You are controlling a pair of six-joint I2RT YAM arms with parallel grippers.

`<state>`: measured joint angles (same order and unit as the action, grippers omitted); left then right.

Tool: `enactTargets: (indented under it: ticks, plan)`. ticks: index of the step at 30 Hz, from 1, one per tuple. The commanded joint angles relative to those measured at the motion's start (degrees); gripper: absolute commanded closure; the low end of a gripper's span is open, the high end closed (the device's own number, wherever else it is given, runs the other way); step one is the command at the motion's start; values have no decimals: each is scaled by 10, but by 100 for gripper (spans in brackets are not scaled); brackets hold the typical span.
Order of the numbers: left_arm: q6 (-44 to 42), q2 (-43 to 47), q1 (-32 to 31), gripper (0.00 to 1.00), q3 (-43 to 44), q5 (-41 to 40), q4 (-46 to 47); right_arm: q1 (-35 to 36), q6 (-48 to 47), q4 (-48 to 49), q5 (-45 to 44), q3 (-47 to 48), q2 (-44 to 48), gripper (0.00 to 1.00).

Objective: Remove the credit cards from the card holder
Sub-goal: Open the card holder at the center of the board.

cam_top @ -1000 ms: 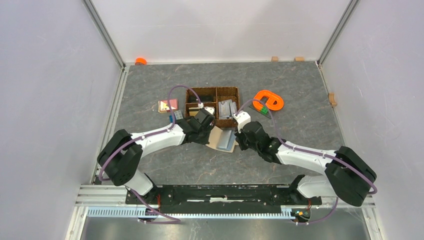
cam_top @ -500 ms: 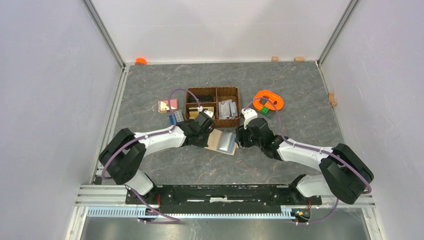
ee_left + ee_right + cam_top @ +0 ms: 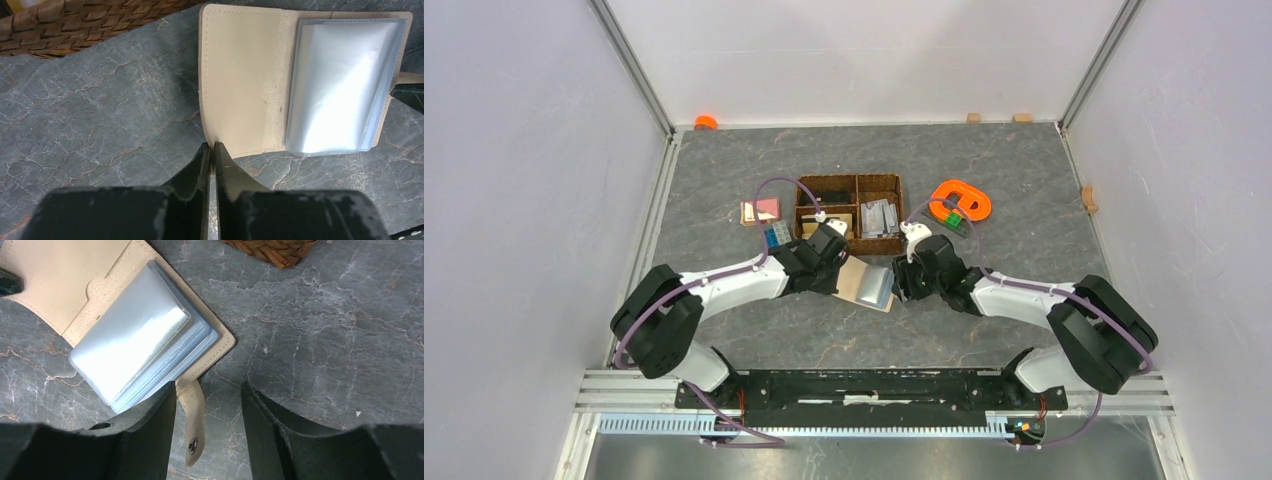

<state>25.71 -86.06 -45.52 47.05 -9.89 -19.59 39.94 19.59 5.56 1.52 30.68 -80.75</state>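
While the small beige leather-like folding card holder (image 3: 865,283) lies open on the grey marbled table (image 3: 1024,180) | left gripper (image 3: 212,150): pressed together at cover edge | right gripper (image 3: 207,405): spread astride snap tab (image 3: 192,425) | no card visible in the sleeves.

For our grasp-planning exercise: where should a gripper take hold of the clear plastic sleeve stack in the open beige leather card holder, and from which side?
Probably the clear plastic sleeve stack's free edge by the beige snap tab, approached low from the right gripper's side. The sleeves are bound at the beige card holder's fold, and the top leaf looks lifted, leaving a gap.
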Motion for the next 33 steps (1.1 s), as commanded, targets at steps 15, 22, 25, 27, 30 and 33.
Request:
enactTargets:
  ticks: [15, 22, 25, 27, 30, 33]
  plan:
    - [-16, 60, -9, 57, -10, -29, 5, 26, -30, -68, -1, 59, -6, 100]
    - [5, 124, -23, 34, 9, -44, -28, 26, -33, -63, -1, 56, 7, 100]
    - [19, 155, -25, 27, 19, -25, -29, 26, -35, -60, 1, 55, 9, 100]
    - [23, 172, -29, 26, 30, -24, -27, 25, -37, -60, -2, 55, 10, 100]
    - [20, 194, -33, 27, 41, -19, 0, 26, -37, -60, -3, 56, 10, 100]
    - [14, 196, -35, 26, 18, 30, 91, 26, -38, -60, 2, 58, 9, 100]
